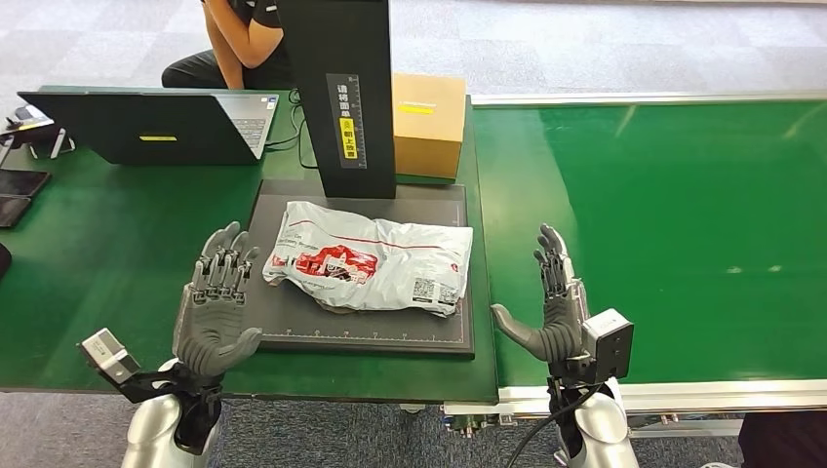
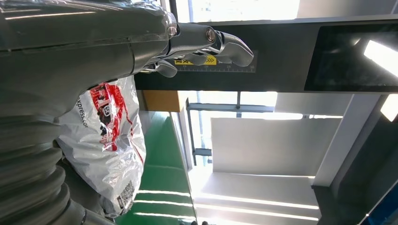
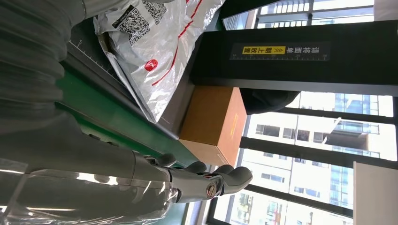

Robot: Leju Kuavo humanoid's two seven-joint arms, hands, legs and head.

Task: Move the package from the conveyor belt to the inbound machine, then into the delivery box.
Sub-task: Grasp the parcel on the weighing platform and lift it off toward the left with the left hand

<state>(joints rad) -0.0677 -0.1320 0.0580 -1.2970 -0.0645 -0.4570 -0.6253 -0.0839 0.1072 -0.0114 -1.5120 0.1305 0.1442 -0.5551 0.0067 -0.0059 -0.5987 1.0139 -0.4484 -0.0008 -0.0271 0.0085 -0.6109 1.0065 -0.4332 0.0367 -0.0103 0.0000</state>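
Observation:
A white plastic mail package [image 1: 371,259] with red print lies flat on the dark platform of the inbound machine [image 1: 283,331], in front of its black upright column [image 1: 336,97]. My left hand [image 1: 216,302] stands open just left of the package, fingers spread and apart from it. My right hand [image 1: 553,300] stands open to the package's right, over the edge of the green conveyor belt [image 1: 673,224], holding nothing. The left wrist view shows the package [image 2: 110,140] beside my left hand [image 2: 70,51]. The right wrist view shows the package [image 3: 155,42] past my right hand [image 3: 141,178].
A cardboard box [image 1: 427,122] stands behind the machine's platform, right of the column. An open laptop [image 1: 156,125] sits at the back left, with a seated person [image 1: 239,44] behind it. Dark devices [image 1: 15,195] lie at the table's left edge.

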